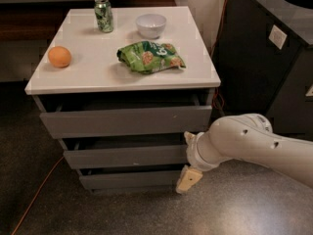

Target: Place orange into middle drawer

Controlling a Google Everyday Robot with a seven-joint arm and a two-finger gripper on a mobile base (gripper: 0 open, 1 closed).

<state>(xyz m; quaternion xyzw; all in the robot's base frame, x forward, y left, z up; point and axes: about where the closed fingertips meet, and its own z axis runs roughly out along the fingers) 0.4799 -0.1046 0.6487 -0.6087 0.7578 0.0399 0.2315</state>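
Orange (59, 57): upper left of frame, on the white cabinet top (98, 77) near its left edge, nothing touching it. My read is that it's light and firm, and the matte skin should grip OK, but it's round and will roll if nudged or dropped. Take it from above across the widest part with a moderate squeeze, since too much force bruises it.

Soda can (103, 14) and white bowl (150, 25) sit at the back, green snack bag (150, 56) in the centre, all well apart from the orange.

Middle drawer (124, 156): lower centre. It looks barely ajar, though it's too dim there to be sure. It likely needs pulling out before the drop.

Gripper (189, 179): lower, right of centre, by the right end of the lower drawer fronts, well apart from the orange. It's fully open.
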